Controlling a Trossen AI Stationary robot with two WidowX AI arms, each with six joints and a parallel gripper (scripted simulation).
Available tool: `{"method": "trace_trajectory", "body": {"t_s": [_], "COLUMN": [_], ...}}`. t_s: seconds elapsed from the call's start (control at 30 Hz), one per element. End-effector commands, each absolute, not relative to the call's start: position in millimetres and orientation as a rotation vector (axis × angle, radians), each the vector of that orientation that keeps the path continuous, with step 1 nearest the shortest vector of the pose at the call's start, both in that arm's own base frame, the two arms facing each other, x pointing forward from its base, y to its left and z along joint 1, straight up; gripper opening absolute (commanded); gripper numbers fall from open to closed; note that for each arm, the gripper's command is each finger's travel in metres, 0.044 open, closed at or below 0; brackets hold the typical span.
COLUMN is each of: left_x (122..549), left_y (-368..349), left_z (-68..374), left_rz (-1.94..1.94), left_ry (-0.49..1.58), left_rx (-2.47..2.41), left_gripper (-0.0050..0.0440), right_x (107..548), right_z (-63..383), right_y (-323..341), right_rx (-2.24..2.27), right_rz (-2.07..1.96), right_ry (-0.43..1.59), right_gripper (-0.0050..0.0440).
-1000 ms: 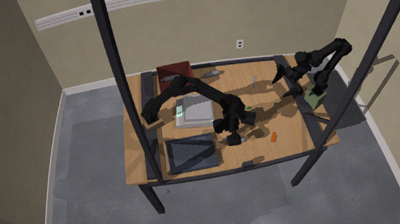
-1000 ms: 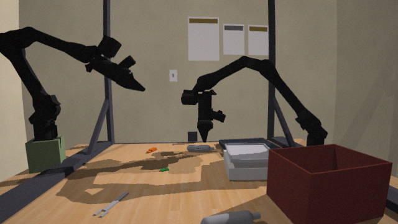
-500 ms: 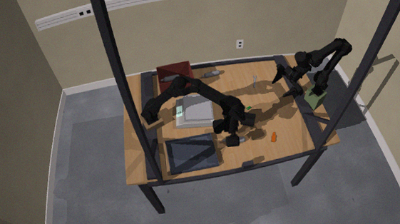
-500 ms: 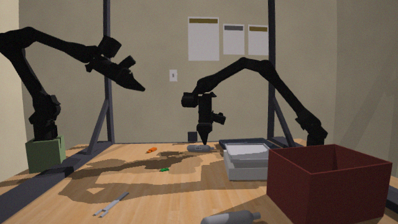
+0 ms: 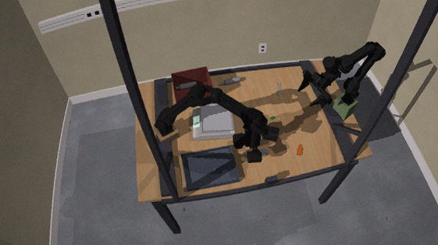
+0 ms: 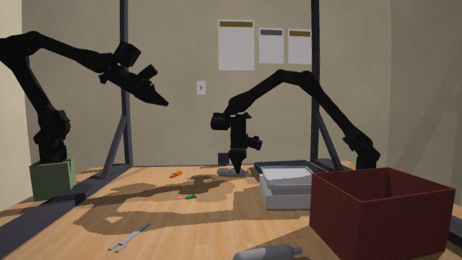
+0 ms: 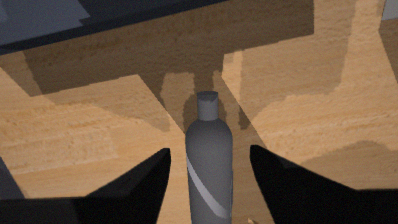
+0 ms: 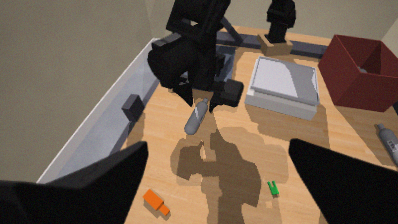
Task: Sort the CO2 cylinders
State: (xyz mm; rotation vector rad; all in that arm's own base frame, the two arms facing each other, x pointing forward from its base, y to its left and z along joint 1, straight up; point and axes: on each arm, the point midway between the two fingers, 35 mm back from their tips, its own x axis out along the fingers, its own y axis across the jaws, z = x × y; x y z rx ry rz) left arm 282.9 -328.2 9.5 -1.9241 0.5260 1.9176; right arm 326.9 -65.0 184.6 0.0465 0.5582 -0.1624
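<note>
While the left gripper [image 5: 255,161] [image 6: 238,172] [image 7: 210,152] points down with fingers parted on either side of a cylinder [image 6: 229,172] [image 7: 209,165] [image 8: 197,117] lying near the tray [image 5: 212,184] [image 6: 260,165], the right gripper [image 5: 306,97] [image 6: 167,104] [image 8: 219,147] hangs above the table, wide apart. Another cylinder [image 5: 187,85] is in the red bin [image 5: 208,73] [image 6: 382,224] [image 8: 362,90], and a third [image 5: 231,81] [image 6: 268,253] [image 8: 389,142] lies beside it.
</note>
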Motion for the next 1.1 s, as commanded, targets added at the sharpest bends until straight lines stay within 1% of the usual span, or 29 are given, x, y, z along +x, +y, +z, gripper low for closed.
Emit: {"method": "trace_trajectory", "body": {"t_s": [0.0, 0.2, 0.27, 0.3, 0.33, 0.4, 0.43, 0.5, 0.53, 0.6, 0.63, 0.77, 0.9, 0.97, 1.03, 1.07], "left_x": [283.6, 284.7, 286.3, 286.3, 286.3, 286.3, 286.3, 286.3, 286.3, 286.3, 286.3, 286.3, 286.3, 287.3, 289.1, 288.9], "left_y": [-328.1, -329.4, -331.7, -331.7, -331.7, -331.7, -331.7, -331.7, -331.7, -331.7, -331.7, -331.7, -331.7, -332.1, -334.2, -334.0], "left_z": [3.5, 4.9, 13.3, 13.3, 13.3, 13.3, 13.3, 13.3, 13.3, 13.3, 13.3, 13.3, 13.3, 15.7, 30.3, 36.1], "left_rz": [1.918, 1.914, 1.901, 1.901, 1.901, 1.901, 1.901, 1.901, 1.901, 1.901, 1.901, 1.901, 1.901, 1.898, 1.883, 1.883], "left_ry": [0.531, 0.534, 0.545, 0.545, 0.545, 0.545, 0.545, 0.545, 0.545, 0.545, 0.545, 0.545, 0.545, 0.547, 0.561, 0.561], "left_rx": [-1.925, -1.931, -1.953, -1.953, -1.953, -1.953, -1.953, -1.953, -1.953, -1.953, -1.953, -1.953, -1.953, -1.956, -1.979, -1.979], "left_gripper": [0.0253, 0.0253, 0.0213, 0.0213, 0.0193, 0.0193, 0.0173, 0.0173, 0.0153, 0.0153, 0.0133, 0.0133, 0.0106, 0.0058, 0.0010, 0.0000], "right_x": [327.9, 327.9, 327.9, 327.9, 327.9, 327.9, 327.9, 327.9, 327.9, 327.9, 327.9, 327.9, 327.9, 327.9, 327.9, 327.9], "right_z": [193.2, 193.2, 193.2, 193.2, 193.2, 193.2, 193.2, 193.2, 193.2, 193.2, 193.2, 193.2, 193.2, 193.2, 193.2, 193.2], "right_y": [-65.2, -65.2, -65.2, -65.2, -65.2, -65.2, -65.2, -65.2, -65.2, -65.2, -65.2, -65.2, -65.2, -65.2, -65.2, -65.2], "right_rx": [0.044, 0.044, 0.044, 0.044, 0.044, 0.044, 0.044, 0.044, 0.044, 0.044, 0.044, 0.044, 0.044, 0.044, 0.044, 0.044], "right_rz": [-0.165, -0.165, -0.165, -0.165, -0.165, -0.165, -0.165, -0.165, -0.165, -0.165, -0.165, -0.165, -0.165, -0.165, -0.165, -0.165], "right_ry": [0.535, 0.535, 0.535, 0.535, 0.535, 0.535, 0.535, 0.535, 0.535, 0.535, 0.535, 0.535, 0.535, 0.535, 0.535, 0.535], "right_gripper": [0.0440, 0.0440, 0.0440, 0.0440, 0.0440, 0.0440, 0.0440, 0.0440, 0.0440, 0.0440, 0.0440, 0.0440, 0.0440, 0.0440, 0.0440, 0.0440]}}
